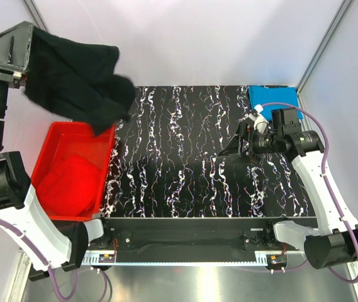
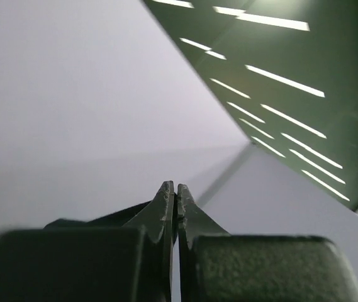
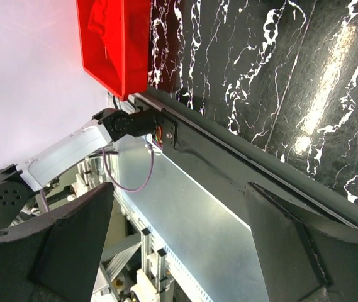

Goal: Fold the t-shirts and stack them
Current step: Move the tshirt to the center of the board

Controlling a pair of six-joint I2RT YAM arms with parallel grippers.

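Observation:
The black t-shirt (image 1: 81,78) hangs in the air over the table's back left corner. My left gripper (image 1: 33,47) is raised high there and shut on its upper edge. In the left wrist view the left gripper (image 2: 175,189) shows its jaws pressed together, with dark cloth (image 2: 103,220) beside them. A red t-shirt (image 1: 68,182) lies crumpled in the red tub (image 1: 106,157). The blue t-shirt (image 1: 273,100) lies folded at the back right. My right gripper (image 1: 226,150) hovers open over the table's right half, empty, and in its own view the right gripper (image 3: 179,214) points toward the near edge.
The black marbled table (image 1: 185,163) lies between the arms. The red tub (image 3: 112,38) stands at its left edge. The metal rail and arm bases (image 1: 185,242) run along the near edge. The black shirt's lower hem dangles just above the tub's far rim.

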